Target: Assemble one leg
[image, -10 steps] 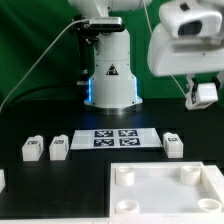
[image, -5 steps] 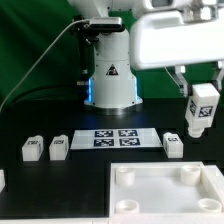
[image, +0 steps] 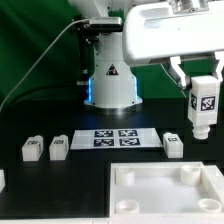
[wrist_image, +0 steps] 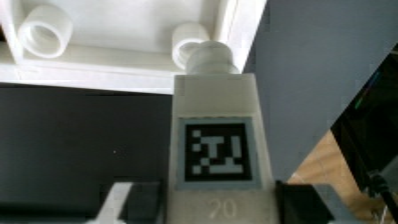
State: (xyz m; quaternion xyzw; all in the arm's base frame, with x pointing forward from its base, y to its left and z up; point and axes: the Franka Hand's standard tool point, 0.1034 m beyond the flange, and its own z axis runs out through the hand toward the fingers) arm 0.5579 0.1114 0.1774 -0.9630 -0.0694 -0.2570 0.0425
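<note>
Two fingers (wrist_image: 128, 201) clamp the leg (image: 204, 108) upright, hanging in open air near the panel's (image: 160, 196) corner.

The panel (image: 165, 198) runs off the lower and right edges of the exterior view, its near corners unseen. At the left edge a white piece (image: 2, 179) shows only as a sliver, too little to name. The arm (image: 165, 35) is cut by the top edge. The tool (image: 203, 82) leaves the upper end of the held leg (image: 203, 110) uncovered (contact itself hidden). In the wrist view its fingers (wrist_image: 134, 203) are dark, blurred and cropped.
</note>
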